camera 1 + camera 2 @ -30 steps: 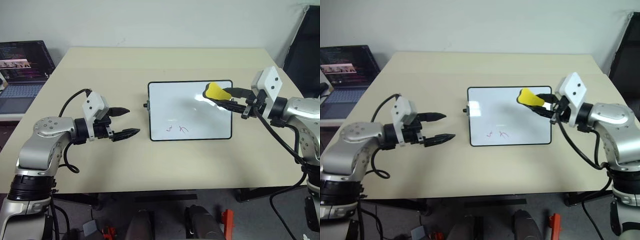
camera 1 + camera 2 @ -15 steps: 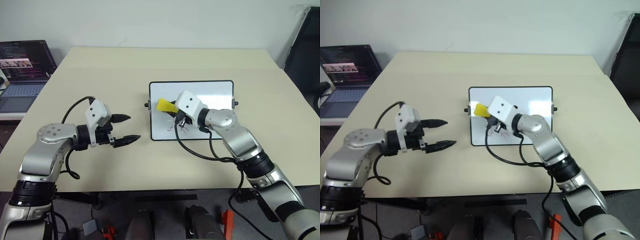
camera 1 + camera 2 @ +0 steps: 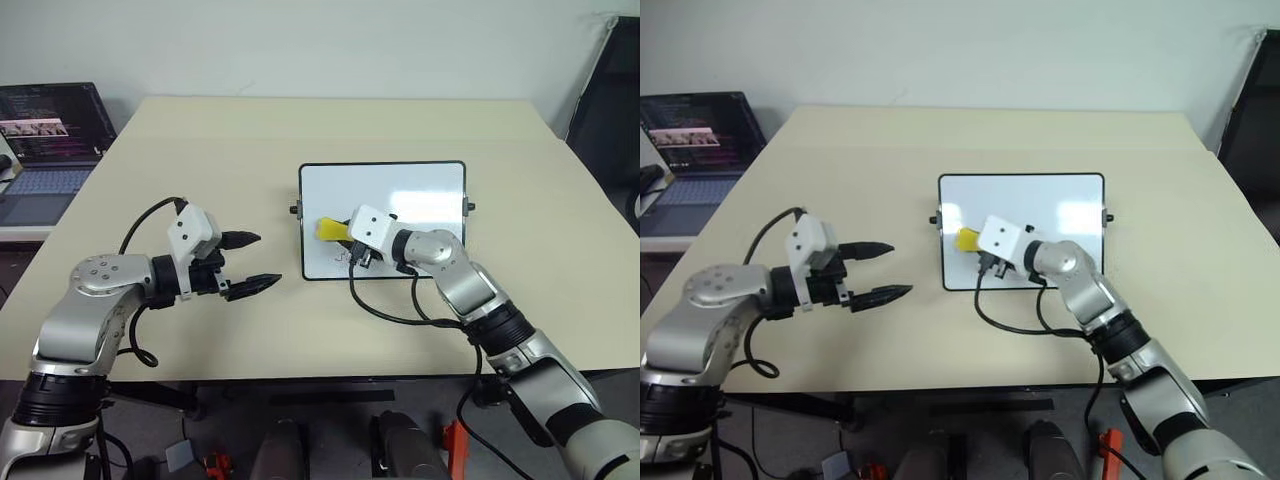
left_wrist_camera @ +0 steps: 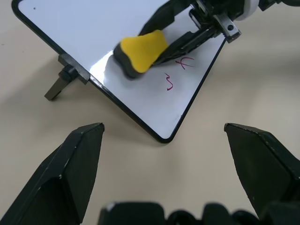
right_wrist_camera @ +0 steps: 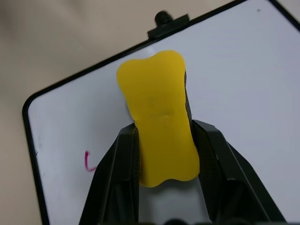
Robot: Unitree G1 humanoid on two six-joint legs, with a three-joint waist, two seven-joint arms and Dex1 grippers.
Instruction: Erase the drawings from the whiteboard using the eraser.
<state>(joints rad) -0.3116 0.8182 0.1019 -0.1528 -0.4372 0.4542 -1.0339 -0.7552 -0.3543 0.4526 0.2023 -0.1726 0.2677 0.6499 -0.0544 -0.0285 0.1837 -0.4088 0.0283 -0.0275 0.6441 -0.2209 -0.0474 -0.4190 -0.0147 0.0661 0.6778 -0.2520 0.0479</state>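
Eraser (image 5: 158,119), yellow waisted block, clamped in right jaws over glossy whiteboard (image 3: 420,190); left jaws spread.

The whiteboard (image 3: 383,220) is propped up on the table, a glossy white rectangle in a thin black frame with rounded corners and a small black knob on each short side. The drawings (image 4: 179,71), two small reddish squiggles, sit near its 7 o'clock corner. The eraser (image 3: 333,230), a small yellow block with a dark underside, is over the board's 9 o'clock side, just at 11 o'clock of the squiggles, gripped between two black fingers (image 5: 123,164).
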